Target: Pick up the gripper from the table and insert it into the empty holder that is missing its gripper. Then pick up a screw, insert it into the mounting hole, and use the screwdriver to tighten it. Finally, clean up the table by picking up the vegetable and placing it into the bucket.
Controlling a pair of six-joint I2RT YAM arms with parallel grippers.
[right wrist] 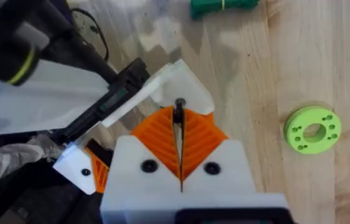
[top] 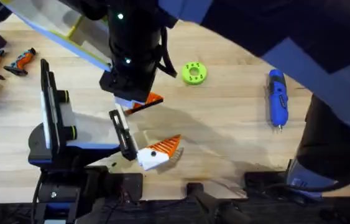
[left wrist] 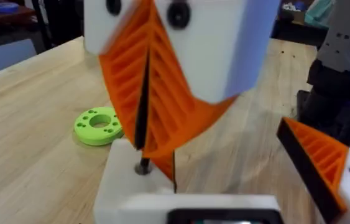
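Note:
My right gripper (right wrist: 179, 124) is shut on a small black screw (right wrist: 178, 112). It holds the screw tip-down on the white holder (left wrist: 128, 183), at a hole on the holder's top. The holder (right wrist: 187, 78) is one finger base of my left gripper (left wrist: 237, 180), which stands open. Its other finger (top: 156, 154) is white and orange. An orange wedge with a black face, the gripper (left wrist: 167, 163), stands in the holder, mostly hidden behind my right gripper's pads (left wrist: 162, 93). The blue screwdriver (top: 277, 98) lies at the right. The dark-green vegetable (right wrist: 221, 6) lies farther off. The bucket is out of view.
A lime-green disc with holes (top: 194, 73) lies just beyond the grippers. Orange-handled tools (top: 19, 61) and boxes sit at the far left. The right arm crosses the table's middle, large and dark. Bare wood lies between the disc and the screwdriver.

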